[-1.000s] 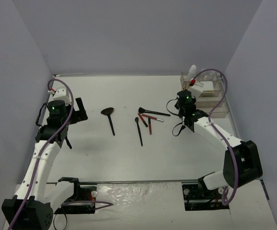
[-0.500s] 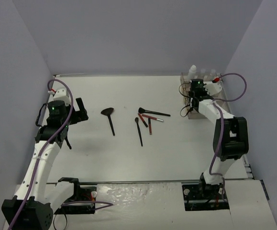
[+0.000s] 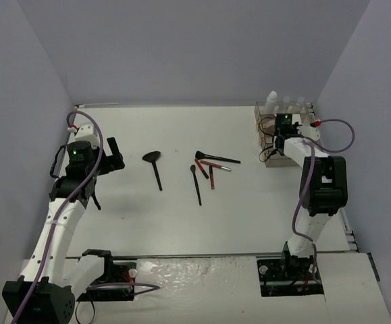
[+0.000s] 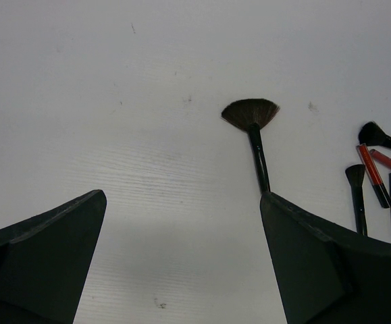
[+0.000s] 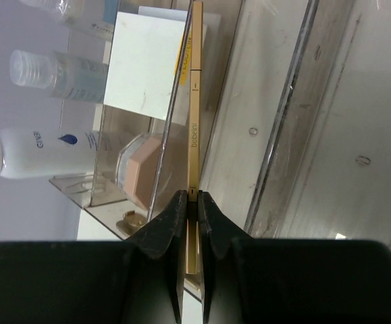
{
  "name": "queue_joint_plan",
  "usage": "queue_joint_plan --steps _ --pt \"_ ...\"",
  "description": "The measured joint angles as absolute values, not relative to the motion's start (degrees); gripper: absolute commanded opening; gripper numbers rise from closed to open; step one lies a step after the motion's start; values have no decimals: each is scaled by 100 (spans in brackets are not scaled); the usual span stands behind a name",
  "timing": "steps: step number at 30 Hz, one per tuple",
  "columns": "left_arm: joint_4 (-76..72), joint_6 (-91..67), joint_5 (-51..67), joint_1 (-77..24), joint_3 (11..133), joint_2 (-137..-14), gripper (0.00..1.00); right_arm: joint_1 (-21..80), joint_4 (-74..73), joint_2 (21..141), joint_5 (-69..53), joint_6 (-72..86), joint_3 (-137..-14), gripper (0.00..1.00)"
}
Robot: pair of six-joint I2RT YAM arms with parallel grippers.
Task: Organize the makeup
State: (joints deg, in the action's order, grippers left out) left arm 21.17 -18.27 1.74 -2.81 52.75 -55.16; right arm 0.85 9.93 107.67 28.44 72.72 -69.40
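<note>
My right gripper (image 5: pixel 190 194) is shut on a thin tan pencil (image 5: pixel 194 101) and holds it over the clear tiered organizer (image 3: pixel 271 140) at the far right. In the right wrist view the pencil lies along a clear divider wall. Beside it are white-capped bottles (image 5: pixel 53 152), a round pink compact (image 5: pixel 140 170) and a white square pad (image 5: pixel 146 64). On the table lie a black fan brush (image 3: pixel 156 166), a small black brush (image 3: pixel 195 183), another black brush (image 3: pixel 217 158) and red lip gloss tubes. My left gripper (image 4: pixel 181 196) is open and empty, left of the fan brush (image 4: pixel 251 116).
The organizer's clear walls (image 5: pixel 286 115) stand close around my right fingers. Purple walls enclose the table on three sides. A purple cable (image 3: pixel 337 131) loops from the right arm near the right wall.
My right arm has swung from beside the organizer back and right over it, holding the tan pencil. The left arm has not moved.
</note>
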Motion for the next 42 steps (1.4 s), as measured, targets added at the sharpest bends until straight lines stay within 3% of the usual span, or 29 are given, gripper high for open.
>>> queue_joint_plan --steps 4,11,15,22,32,42 --pt "2117 -1826 171 -281 5273 -5508 97 55 1003 11021 2847 7471 -7069 5" --pt "2117 -1826 167 -281 5273 -5498 97 40 1127 11242 2769 7747 -7096 47" --pt "2119 -1824 169 -281 5273 -5496 97 -8 1370 11233 2672 7709 -7104 61" --pt "2117 -1824 169 -281 5273 -5496 97 -78 1621 10871 2284 6887 -6888 67" --pt "2117 -1817 143 -281 5273 -5476 97 794 1405 8993 1276 3672 -6462 67" --pt "2119 -1815 119 -281 5273 -5470 97 2500 702 8698 705 2192 -5564 47"
